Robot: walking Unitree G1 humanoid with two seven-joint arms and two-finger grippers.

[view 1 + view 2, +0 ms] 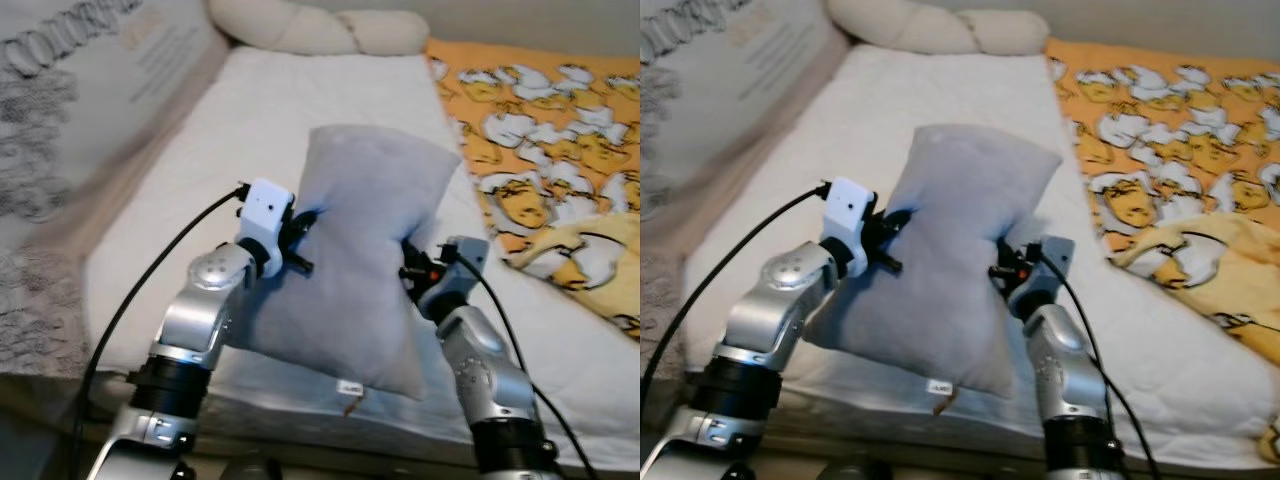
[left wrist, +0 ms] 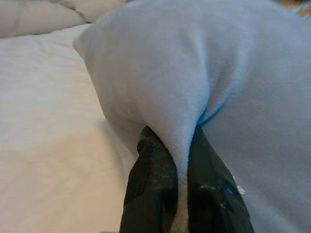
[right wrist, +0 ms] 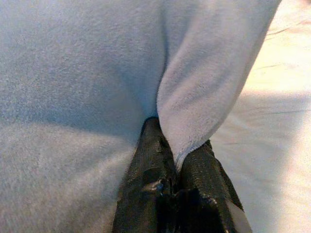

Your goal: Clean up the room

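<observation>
Item: grey pillow (image 1: pixel 360 260), soft fleece-like cover, held upright above the near edge of the bed (image 1: pixel 270 120), pinched at its two side edges by both grippers.

Left gripper (image 2: pixel 180 165): jaws clamped on a fold of the pillow's left edge. The left wrist view shows the fabric squeezed between the two black fingers (image 2: pixel 150 189); the eye views show the white wrist housing and the black fingers pressed against the pillow there.

Right gripper (image 3: pixel 177 158): jaws clamped on a fold of the pillow's right edge, cloth bulging out above the fingertips in the right wrist view. In the eye views the fingers are buried in the pillow's side.

Label: a small white tag (image 1: pixel 348 387) at the pillow's bottom seam, with a short brownish thread hanging below it; any print on it is too small to read.

Bed: white quilted mattress cover beneath and behind the pillow.

Beyond: a cream knotted cushion (image 1: pixel 320 28) at the head of the bed; an orange and yellow blanket (image 1: pixel 545 130) printed with cartoon figures, on the right half of the bed; a grey patterned cloth (image 1: pixel 60 110) along the left side bearing large lettering, blurred, possibly reading "COLORFUL".
</observation>
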